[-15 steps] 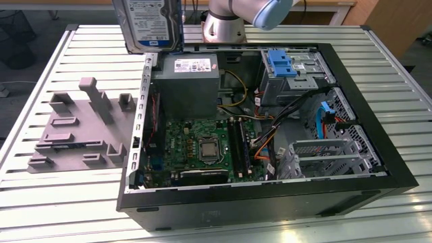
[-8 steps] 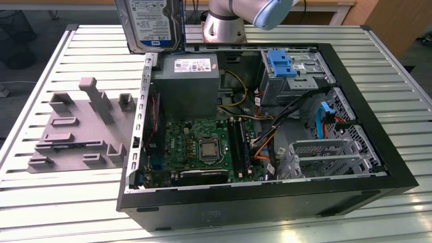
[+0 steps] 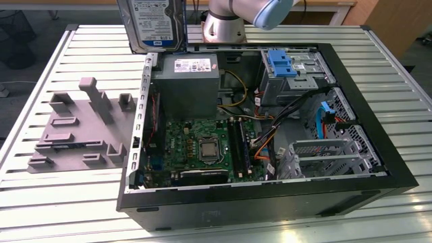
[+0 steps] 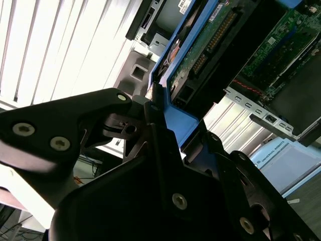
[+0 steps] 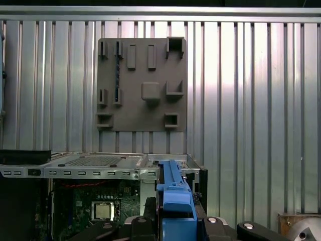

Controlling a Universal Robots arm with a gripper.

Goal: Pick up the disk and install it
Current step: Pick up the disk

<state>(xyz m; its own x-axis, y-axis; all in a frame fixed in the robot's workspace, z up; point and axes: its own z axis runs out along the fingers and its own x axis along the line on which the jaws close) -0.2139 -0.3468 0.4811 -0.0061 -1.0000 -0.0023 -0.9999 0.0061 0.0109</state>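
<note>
On the desk (image 3: 60, 202) a grey fixture plate (image 3: 74, 129) lies at nine o'clock of the open computer case (image 3: 270, 202). The disk (image 3: 154, 23) hangs above the case's eleven o'clock corner, its blue frame (image 5: 175, 198) pinched by the pincer (image 5: 175, 220) in the first wrist view. I judge this the carry step, with the install not yet done. Seating would call for squaring the frame to the drive cage (image 3: 324, 154) at four o'clock, where cables (image 3: 297, 109) and metal edges leave little room.

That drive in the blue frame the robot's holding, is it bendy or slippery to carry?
Probably stiff: the disk looks flat and unsagging in the gripper. Likely heavy for its size, being mostly metal. It may slip, since the grip is on its smooth blue plastic frame.
</note>
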